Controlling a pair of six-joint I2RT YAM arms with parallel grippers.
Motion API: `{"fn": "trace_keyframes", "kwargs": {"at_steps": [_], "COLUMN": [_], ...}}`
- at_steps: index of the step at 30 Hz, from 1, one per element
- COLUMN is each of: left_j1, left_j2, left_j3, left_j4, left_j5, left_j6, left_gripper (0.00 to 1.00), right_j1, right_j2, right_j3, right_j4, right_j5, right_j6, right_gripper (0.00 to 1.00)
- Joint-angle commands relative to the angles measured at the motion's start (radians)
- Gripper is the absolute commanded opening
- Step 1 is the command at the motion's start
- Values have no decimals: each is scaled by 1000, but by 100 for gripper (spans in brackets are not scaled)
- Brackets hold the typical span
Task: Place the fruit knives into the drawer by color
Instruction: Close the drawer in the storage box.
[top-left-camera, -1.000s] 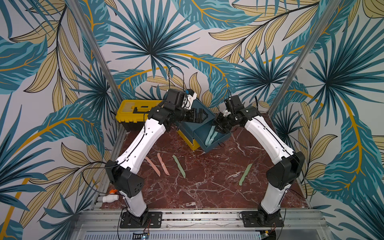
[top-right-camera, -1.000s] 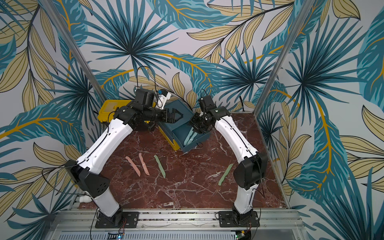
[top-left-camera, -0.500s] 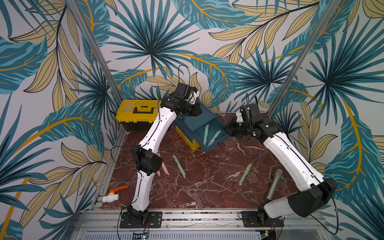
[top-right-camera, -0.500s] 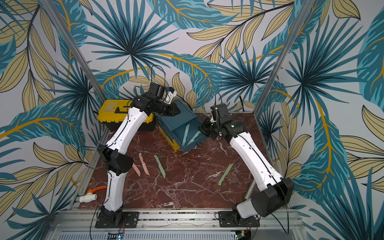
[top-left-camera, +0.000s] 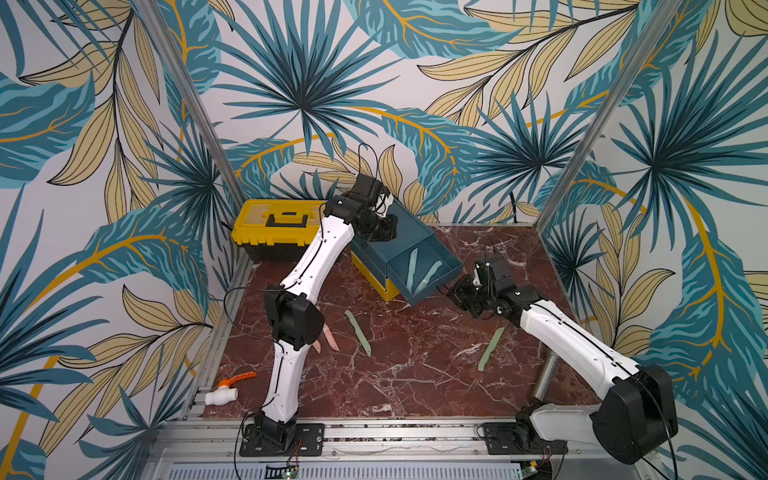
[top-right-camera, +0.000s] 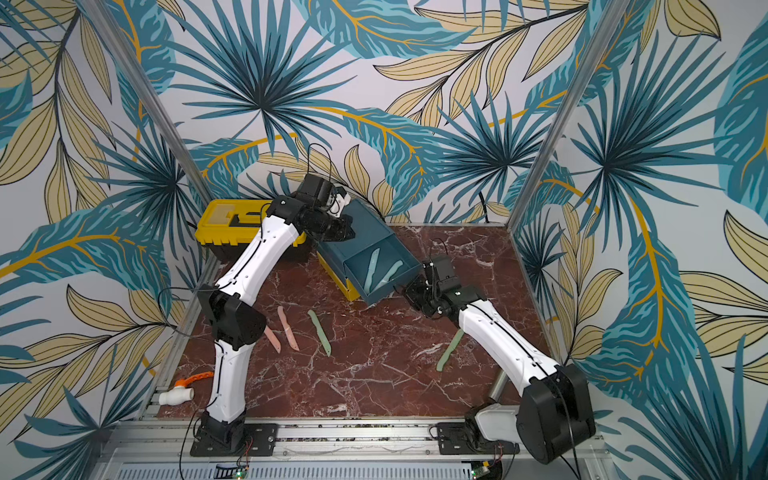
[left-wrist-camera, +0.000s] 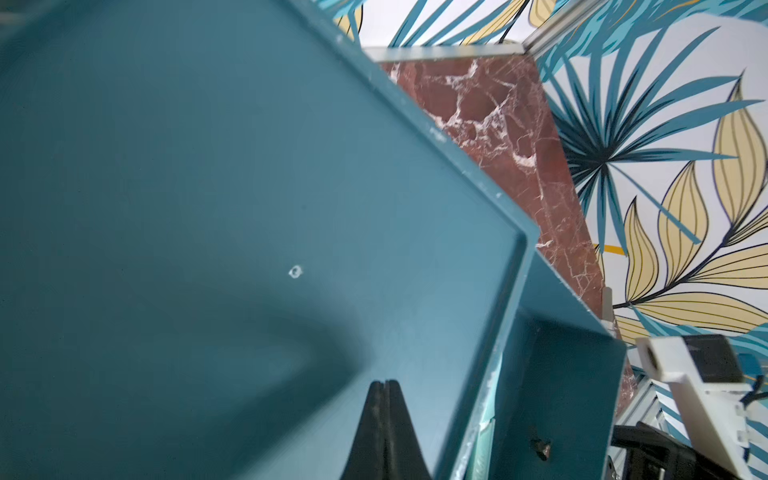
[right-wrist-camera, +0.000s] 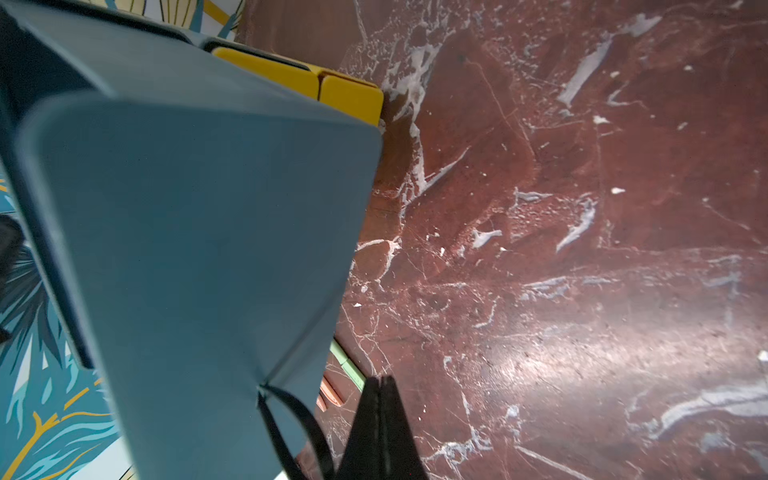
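While the chest (top-left-camera: 405, 232) stands at 12 o'clock on the tabletop (top-left-camera: 415, 374), its top drawer (top-left-camera: 434, 286) is drawn out toward 5 o'clock and holds two blue knives (top-left-camera: 430, 274) lying side by side. The left tool (top-left-camera: 384, 226) is over the chest top with its jaws closed and empty; the left wrist view shows the fingertips (left-wrist-camera: 384, 415) pressed together above the teal surface. The right tool (top-left-camera: 453, 293) is just beside the drawer front, also closed on nothing. In the right wrist view its tips (right-wrist-camera: 380, 415) lie next to the black loop pull (right-wrist-camera: 291, 428), and contact cannot be told. Two pink knives (top-right-camera: 288, 328) lie at 9 o'clock near the left arm's elbow. One green knife (top-left-camera: 358, 332) lies beside them toward centre, and the other green knife (top-left-camera: 490, 349) lies at 4 o'clock. A toolbox (top-left-camera: 274, 226) sits at 10 o'clock, a valve (top-left-camera: 226, 390) at 8 o'clock by the frame, and a metal cylinder (top-left-camera: 544, 376) at 4 o'clock.
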Motion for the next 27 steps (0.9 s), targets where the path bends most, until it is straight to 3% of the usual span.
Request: {"fn": "trace_keyframes", "kwargs": {"at_steps": [1,9,27], "left_j1": [8,15,19], "left_j2": [13,9,5], "left_j3": [-27,-85,-136], "left_j4": [8,24,48], "left_j5": [9,25,48], "left_j6": [2,8,0], "left_gripper": [0,0,0], "right_j1": [-7,-7,-6], "right_j2": [28,136,493], "right_j3": [15,75,407], "right_j4": [68,147,192], "right_j5": [11,-16,-119], "right_j6": [7,0,-6], "right_gripper": [0,0,0]}}
